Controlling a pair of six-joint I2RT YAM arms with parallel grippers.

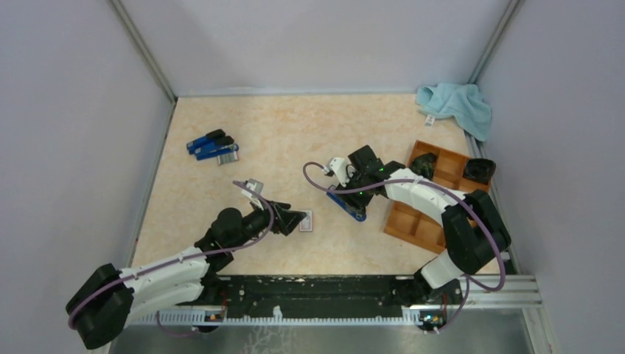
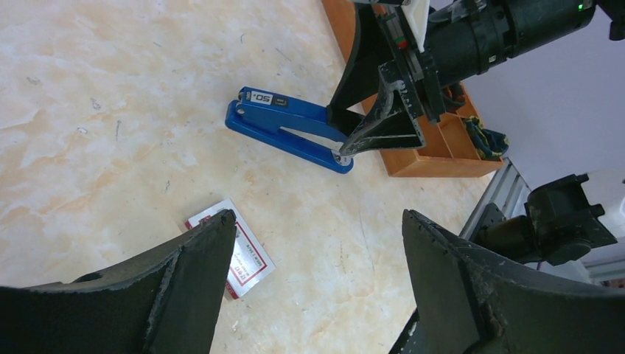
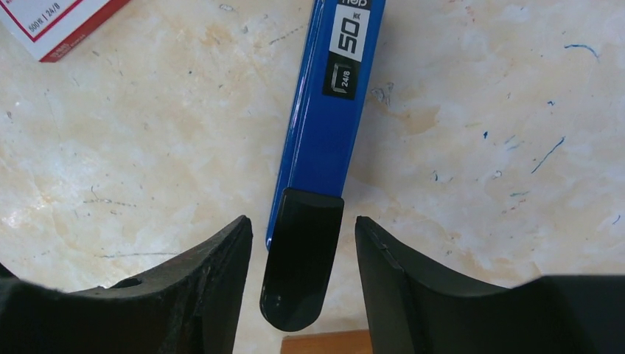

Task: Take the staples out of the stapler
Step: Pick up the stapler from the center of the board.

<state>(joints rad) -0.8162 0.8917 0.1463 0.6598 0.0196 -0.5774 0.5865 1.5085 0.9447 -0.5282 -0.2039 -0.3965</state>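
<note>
Right wrist shows my right gripper (image 3: 302, 225) unclenched astride the stapler (image 3: 324, 125), where an off-centre squeeze could skid it away.

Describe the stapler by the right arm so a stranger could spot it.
Find the orange tray on the right. Just left of it lies a lone blue stapler, its black end between the right fingers; the other staplers cluster far left.

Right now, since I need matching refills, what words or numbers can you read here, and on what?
"50": white label on the blue stapler.
"24/8": black label beside it, same stapler.
"24/8": small white box, after a figure like "500"; its other print is too blurred.
Word cut off above "50": unreadable.
</note>
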